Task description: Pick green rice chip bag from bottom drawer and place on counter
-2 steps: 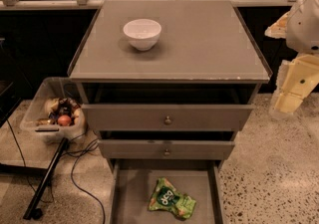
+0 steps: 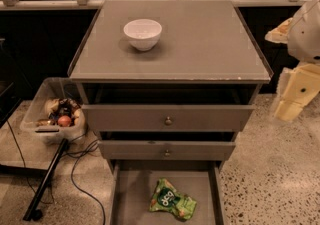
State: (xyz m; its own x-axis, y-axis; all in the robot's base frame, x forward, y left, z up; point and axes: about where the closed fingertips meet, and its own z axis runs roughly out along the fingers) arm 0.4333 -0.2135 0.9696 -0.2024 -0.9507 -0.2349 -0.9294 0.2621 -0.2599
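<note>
The green rice chip bag (image 2: 172, 200) lies flat on the floor of the open bottom drawer (image 2: 130, 204), right of the drawer's middle. The counter (image 2: 200, 44) is the grey top of the drawer cabinet, and a white bowl (image 2: 142, 33) stands on its back left part. My gripper (image 2: 296, 93) is the cream piece at the right edge of the view. It hangs beside the cabinet's right side higher than the counter, well above and to the right of the bag. It holds nothing that I can see.
The two upper drawers (image 2: 168, 117) with small knobs stand partly pulled out above the bottom one. A clear plastic bin (image 2: 52, 114) of small items sits on the floor at the left, with black cables and a dark stand leg (image 2: 47, 181) beside it.
</note>
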